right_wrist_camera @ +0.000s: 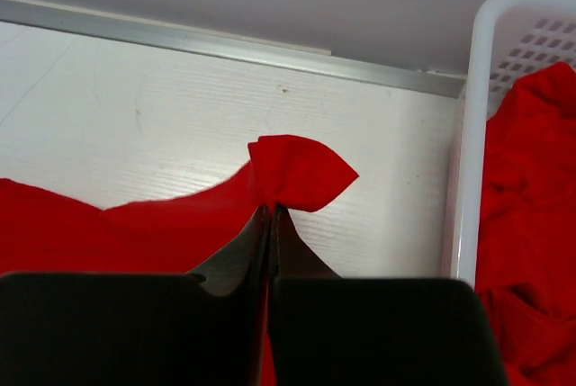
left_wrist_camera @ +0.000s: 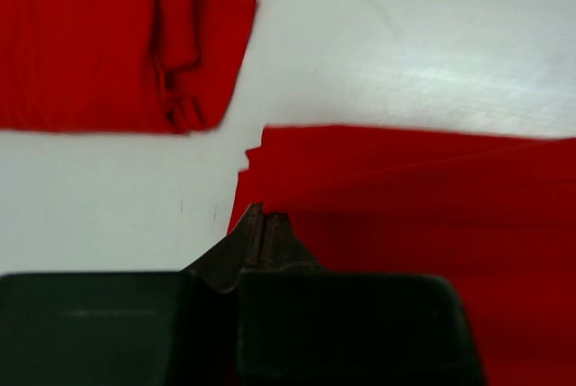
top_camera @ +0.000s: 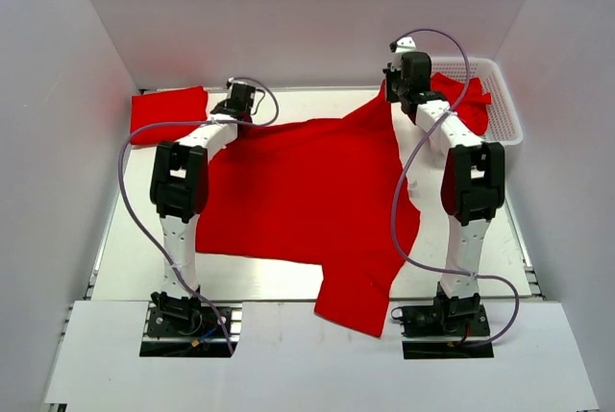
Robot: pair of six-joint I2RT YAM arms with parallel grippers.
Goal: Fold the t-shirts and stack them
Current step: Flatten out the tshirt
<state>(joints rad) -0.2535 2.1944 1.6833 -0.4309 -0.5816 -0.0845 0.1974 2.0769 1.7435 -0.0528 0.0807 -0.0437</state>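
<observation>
Two far corners of the t-shirt (top_camera: 298, 191) are held. From above, part of it overhangs the near edge of the tabletop (top_camera: 135, 258) and could drag off. Left wrist: your left tool (left_wrist_camera: 264, 224) is clamped on thin edge layers, which may slip. Right wrist: your right tool (right_wrist_camera: 271, 215) pinches only a tuft beside the basket (right_wrist_camera: 468, 134).

Shirt (top_camera: 298, 191): red cloth, matt, soft folds. Worktop (left_wrist_camera: 405, 44): white, smooth, faint sheen. Basket (right_wrist_camera: 470, 134): white plastic, perforated. Fingers (right_wrist_camera: 301, 264): black, matt. Edge strip (right_wrist_camera: 225, 44): dull metal.

Top camera looks down from behind; wrist cameras sit close over shirt (top_camera: 307, 191).
</observation>
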